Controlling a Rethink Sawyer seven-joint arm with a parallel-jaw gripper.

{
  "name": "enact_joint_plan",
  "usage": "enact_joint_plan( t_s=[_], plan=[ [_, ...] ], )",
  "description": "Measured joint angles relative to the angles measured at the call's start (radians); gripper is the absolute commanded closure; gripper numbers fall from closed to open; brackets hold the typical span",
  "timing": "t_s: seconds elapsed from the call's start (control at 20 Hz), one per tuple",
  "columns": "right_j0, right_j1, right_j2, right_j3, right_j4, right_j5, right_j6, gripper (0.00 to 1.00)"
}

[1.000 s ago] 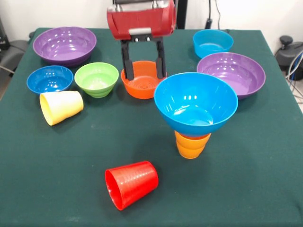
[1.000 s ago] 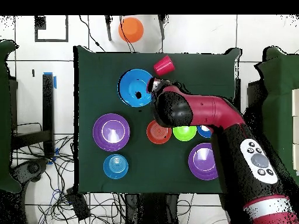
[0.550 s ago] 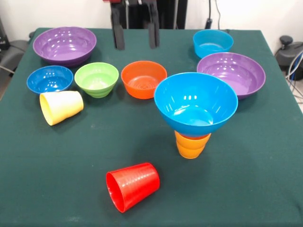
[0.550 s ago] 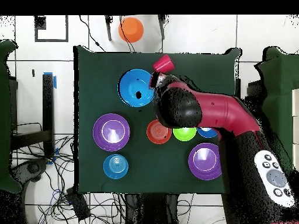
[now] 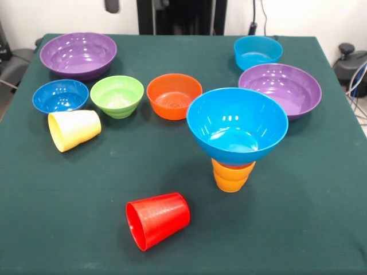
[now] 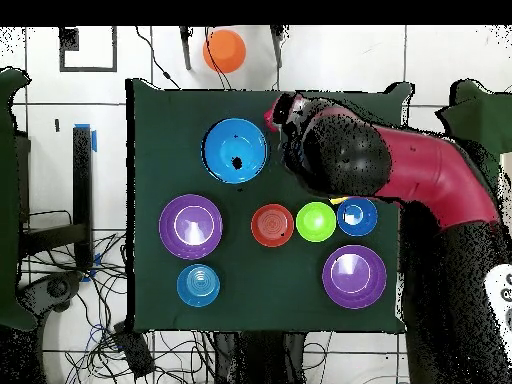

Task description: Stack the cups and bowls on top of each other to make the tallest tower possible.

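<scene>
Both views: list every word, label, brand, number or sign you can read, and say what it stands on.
None can be read.
The cups and bowls, such as the red cup and the large blue bowl, are plain plastic with no print.
The green tablecloth carries no marking.
The red arm in the overhead view shows no legible lettering.

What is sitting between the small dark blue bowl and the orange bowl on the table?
The green bowl sits between the dark blue bowl and the orange bowl. The front view shows the three in a row; the overhead view shows the same order.
</scene>
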Motion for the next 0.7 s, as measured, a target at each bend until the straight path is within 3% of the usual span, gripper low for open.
enact_joint_plan(
  t_s=[0.35, 0.7],
  plan=[
    [-0.058, 0.053, 0.061, -0.132, 0.004, 0.055, -0.001, 0.0],
    [-0.093, 0.155, 0.084, -0.28, 0.001, 0.092, -0.001, 0.0]
  ],
)
